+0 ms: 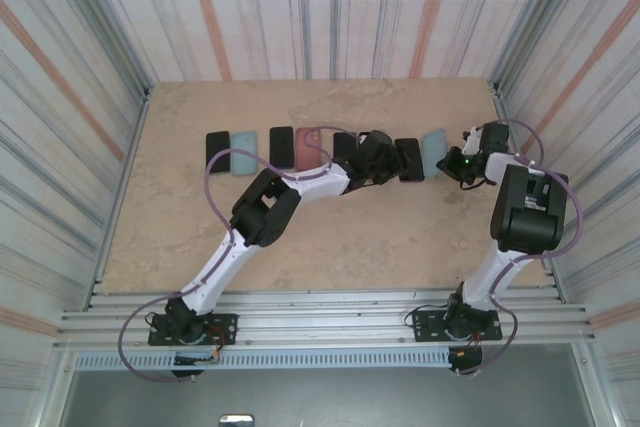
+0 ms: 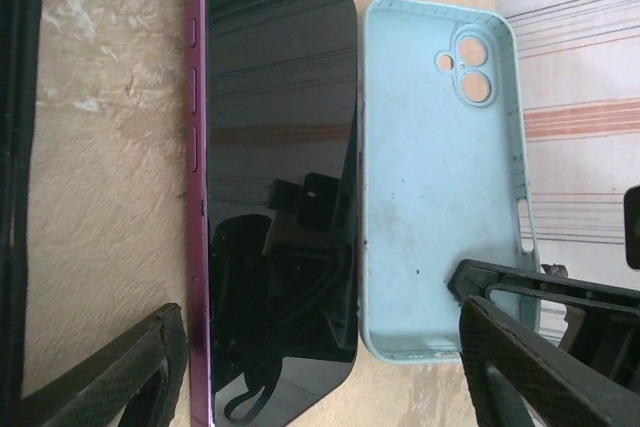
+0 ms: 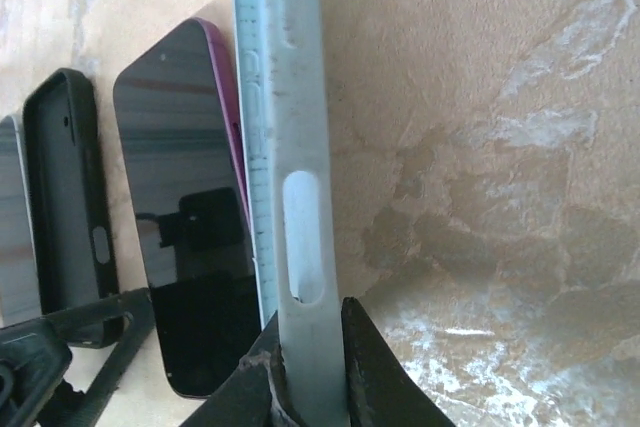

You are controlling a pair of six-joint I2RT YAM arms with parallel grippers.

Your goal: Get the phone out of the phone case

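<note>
The phone (image 2: 280,197) lies screen-up on the table (image 2: 110,147), out of its shell and just beside the pale blue case (image 2: 440,177) — we judge the separation done. The right gripper (image 3: 310,377) pinches the case's side wall; the left gripper (image 2: 320,357) hangs above with jaws spread wide, holding nothing. Next, we reckon — let go of the case and lift both arms clear without nudging the phone. No brand or writing readable.

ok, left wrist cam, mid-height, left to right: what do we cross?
dark edge of something cut off by the frame -> table, a bare strip -> purple phone, screen up -> light blue case, empty, inside facing up, right beside the phone -> striped surface beyond the table
</note>
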